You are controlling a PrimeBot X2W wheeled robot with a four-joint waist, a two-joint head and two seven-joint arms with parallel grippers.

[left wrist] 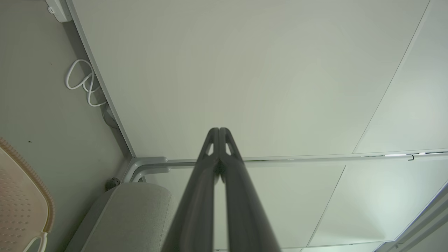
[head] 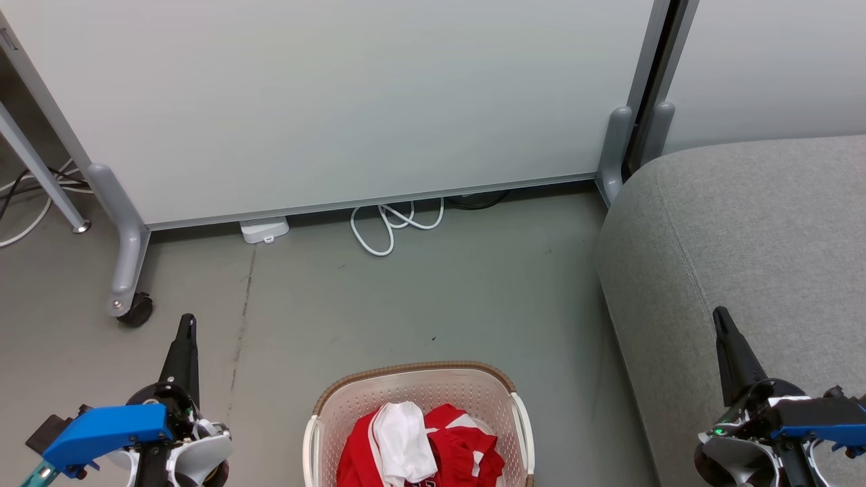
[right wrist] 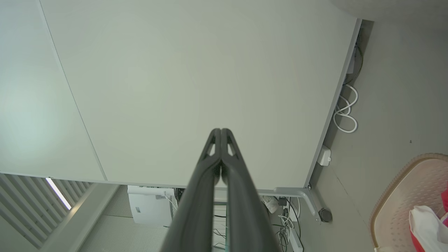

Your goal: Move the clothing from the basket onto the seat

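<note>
The cream basket with a brown rim stands on the floor at the bottom middle of the head view, holding the red and white clothing. The grey seat rises at the right. My left gripper is shut and empty, left of the basket above the floor. Over the seat's front part my right gripper is shut too, holding nothing. The left wrist view has the shut fingertips against the white panel, the basket at lower left and the seat below. In the right wrist view the basket and clothing lie at lower right.
A white partition panel on grey wheeled feet stands behind the basket. A coiled white cable and a small white box lie at its base. Grey floor spreads between panel and basket.
</note>
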